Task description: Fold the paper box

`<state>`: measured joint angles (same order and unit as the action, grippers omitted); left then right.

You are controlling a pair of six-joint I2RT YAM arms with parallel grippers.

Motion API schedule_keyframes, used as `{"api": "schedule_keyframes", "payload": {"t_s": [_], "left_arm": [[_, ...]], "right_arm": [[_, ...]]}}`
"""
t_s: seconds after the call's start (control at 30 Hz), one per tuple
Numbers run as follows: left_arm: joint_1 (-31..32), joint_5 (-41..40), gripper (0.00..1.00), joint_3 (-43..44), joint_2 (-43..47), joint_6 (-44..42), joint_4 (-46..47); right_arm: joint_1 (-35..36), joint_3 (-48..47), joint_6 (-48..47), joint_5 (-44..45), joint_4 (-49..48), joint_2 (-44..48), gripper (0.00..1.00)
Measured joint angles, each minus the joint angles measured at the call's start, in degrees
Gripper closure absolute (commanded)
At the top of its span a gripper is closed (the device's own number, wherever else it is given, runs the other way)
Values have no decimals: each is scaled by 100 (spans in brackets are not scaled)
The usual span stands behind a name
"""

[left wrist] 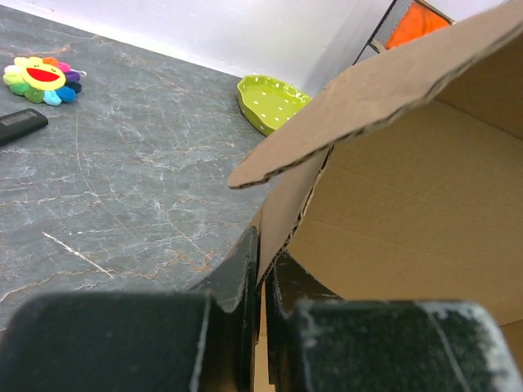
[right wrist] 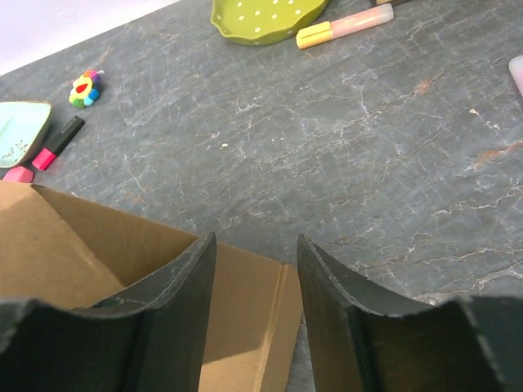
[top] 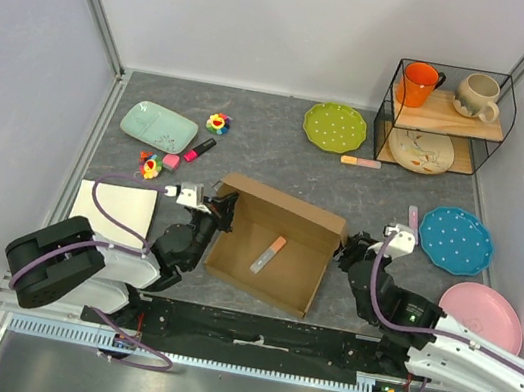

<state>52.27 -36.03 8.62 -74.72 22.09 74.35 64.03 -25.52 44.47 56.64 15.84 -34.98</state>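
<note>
At the middle of the grey table [top: 284,129], between the two arms: the paper box [top: 298,248], brown corrugated cardboard, open on top, walls standing up around its floor, set at a slight angle to the near edge. Flat on that floor, a small grey-and-orange stick [top: 269,255]. On the box's left wall, near the far corner, the left gripper [top: 223,211], fingers [left wrist: 241,282] pressed together on the thin cardboard edge, pinching it. Just above them in the left wrist view, a flap [left wrist: 368,98] with a rounded corner jutting out over the table. At the box's right wall, the right gripper [top: 344,248], fingers [right wrist: 184,286] spread, straddling the upright edge, one over the box's inside, the other over bare table; contact with the cardboard impossible to tell. Left of the box, beside the left arm, a white flat board [top: 115,211]. Farther back on that side, a mint tray [top: 159,125], a flower toy [top: 218,123] and a pink-and-black marker [top: 199,152]. Far centre, a green dotted plate [top: 335,128], a pastel highlighter [top: 361,161] just beside it. To the right, a blue dotted plate [top: 454,240] and a pink plate [top: 481,316], both apart from the box. In the far right corner, a wire shelf [top: 389,107] with an orange mug [top: 419,84] on top
</note>
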Motion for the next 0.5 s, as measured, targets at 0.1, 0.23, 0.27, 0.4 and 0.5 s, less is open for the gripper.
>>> {"api": "schedule_keyframes", "payload": {"t_s": [0.1,0.23,0.27,0.4,0.5], "left_arm": [[-2,-26,92,-11,2,0,-9],[0,-50,89,-79,101,2,-59],[0,-46,88,-98,153,2,-103],[2,20,84,-203,511,48,-553],[55,63,84,-337,774,96,-909]], "right_arm": [[-4,31,-20,-72,-164,-210,52],[-7,203,-9,-153,-343,-417,53],[-7,264,7,-190,-363,-439,53],[-2,535,79,-350,-439,-422,53],[0,750,157,-457,-463,-319,53]]}}
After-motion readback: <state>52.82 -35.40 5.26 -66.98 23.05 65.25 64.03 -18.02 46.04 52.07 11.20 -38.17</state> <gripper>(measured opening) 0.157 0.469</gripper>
